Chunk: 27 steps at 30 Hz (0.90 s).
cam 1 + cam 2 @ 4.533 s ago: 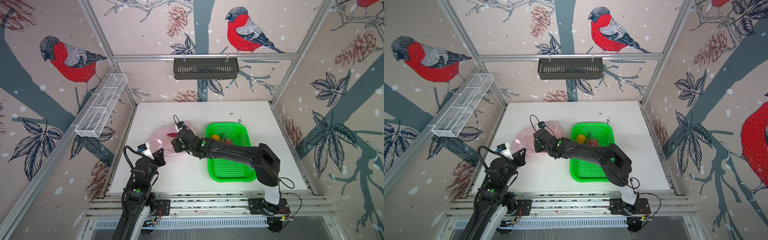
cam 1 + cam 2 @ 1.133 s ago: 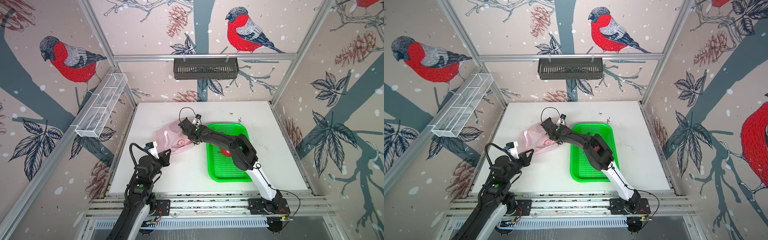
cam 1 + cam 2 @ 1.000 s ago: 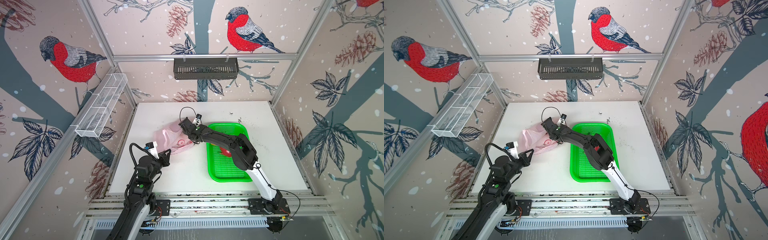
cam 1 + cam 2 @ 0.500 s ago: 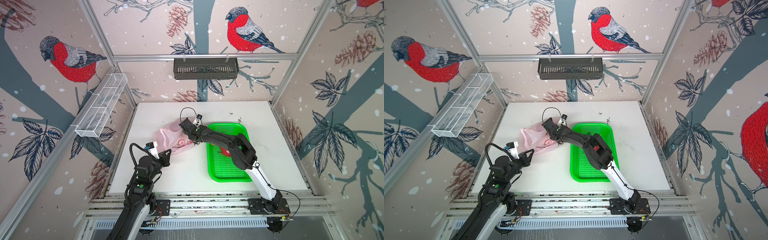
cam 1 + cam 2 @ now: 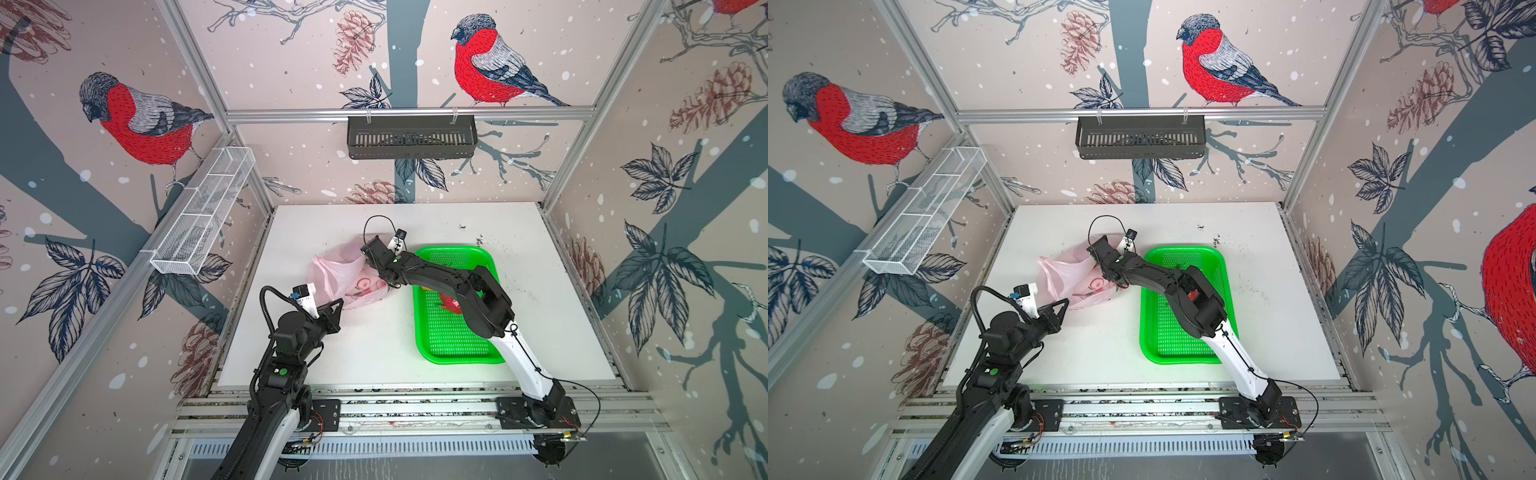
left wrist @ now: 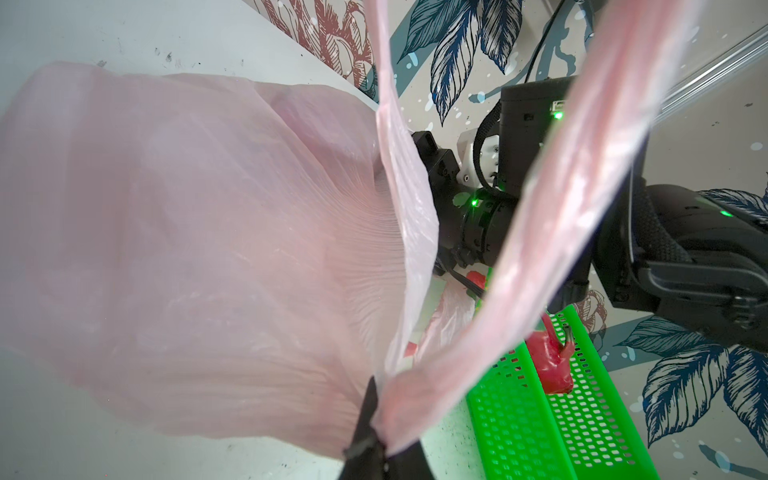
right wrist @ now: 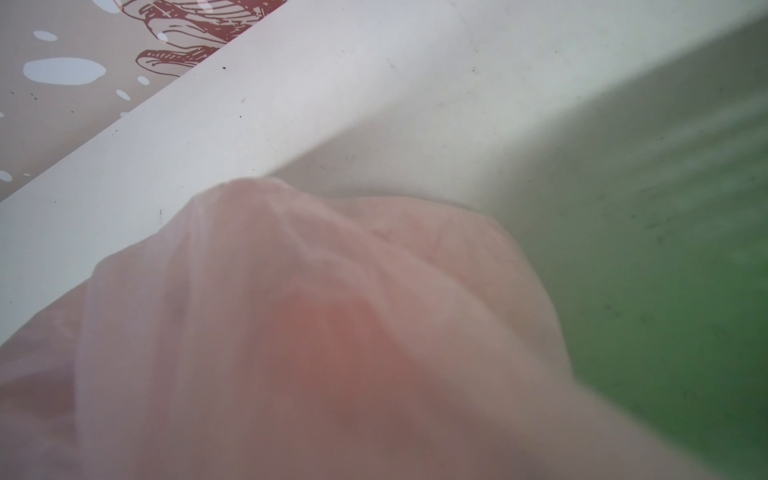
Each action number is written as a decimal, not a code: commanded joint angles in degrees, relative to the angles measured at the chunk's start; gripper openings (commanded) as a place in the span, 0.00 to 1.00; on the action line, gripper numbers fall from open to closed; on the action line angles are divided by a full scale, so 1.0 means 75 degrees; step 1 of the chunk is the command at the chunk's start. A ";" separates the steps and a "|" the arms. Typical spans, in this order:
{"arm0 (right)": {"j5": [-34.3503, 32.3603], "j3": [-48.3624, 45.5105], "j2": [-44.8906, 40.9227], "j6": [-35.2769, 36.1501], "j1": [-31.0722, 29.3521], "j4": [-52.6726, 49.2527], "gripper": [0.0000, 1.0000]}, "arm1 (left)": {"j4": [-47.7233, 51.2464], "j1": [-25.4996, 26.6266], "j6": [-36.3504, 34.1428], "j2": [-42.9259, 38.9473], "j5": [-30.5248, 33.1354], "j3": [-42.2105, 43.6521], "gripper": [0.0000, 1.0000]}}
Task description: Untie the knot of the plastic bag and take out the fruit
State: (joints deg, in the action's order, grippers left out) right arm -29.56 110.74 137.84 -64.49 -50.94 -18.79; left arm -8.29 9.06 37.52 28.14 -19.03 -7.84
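Four items were recorded on a white table (image 5: 374,357). Bag (image 5: 343,276): thin pale pink plastic with red print, lying slumped just left of centre in both top views (image 5: 1065,276), beside the basket's left rim and not in it. Left gripper (image 5: 337,305): lower left of centre in both top views (image 5: 1064,303), at the bag's lower edge. The left wrist view showed its black fingers (image 6: 365,436) closed on bunched pink plastic where two handle strips (image 6: 557,216) met. The strips ran away from the fingers taut and apart, with the bag's body (image 6: 187,249) spread on the table to one side. Right gripper (image 5: 367,250): reached across from the right to the bag's upper right edge, just above centre of the frame (image 5: 1096,248). Whether its jaws stood apart or together could not be told. No fingers showed in the right wrist view, where pink plastic (image 7: 332,332) lay close over the lens with a redder patch showing through, nature unclear. Basket (image 5: 457,359): bright green, perforated, right of centre in both top views (image 5: 1183,359), partly covered by the right arm. Fruit (image 5: 448,301): one magenta-red piece inside the basket, glimpsed under the arm in both top views (image 5: 1192,296) and seen clearly in the left wrist view (image 6: 548,365). Contents of the bag could not be made out.
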 commanded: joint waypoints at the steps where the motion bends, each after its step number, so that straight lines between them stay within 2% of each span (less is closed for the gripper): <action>1: 0.0008 -0.0057 0.0023 0.0131 0.0050 0.0354 0.95 | -0.0345 -0.0001 0.0013 0.0024 0.0015 0.0025 0.00; 16: 0.0276 -0.0234 0.0093 0.0138 0.0195 0.0688 0.96 | -0.0349 -0.0001 0.0013 0.0068 -0.0052 0.0025 0.00; 27: 0.0476 -0.0290 0.0137 0.0149 0.0250 0.0770 0.87 | -0.0248 -0.0001 -0.0033 0.0004 0.0024 -0.0041 0.00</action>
State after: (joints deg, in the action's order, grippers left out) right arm -26.02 108.73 138.54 -64.07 -49.25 -13.28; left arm -8.54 9.06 37.52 28.36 -19.25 -7.66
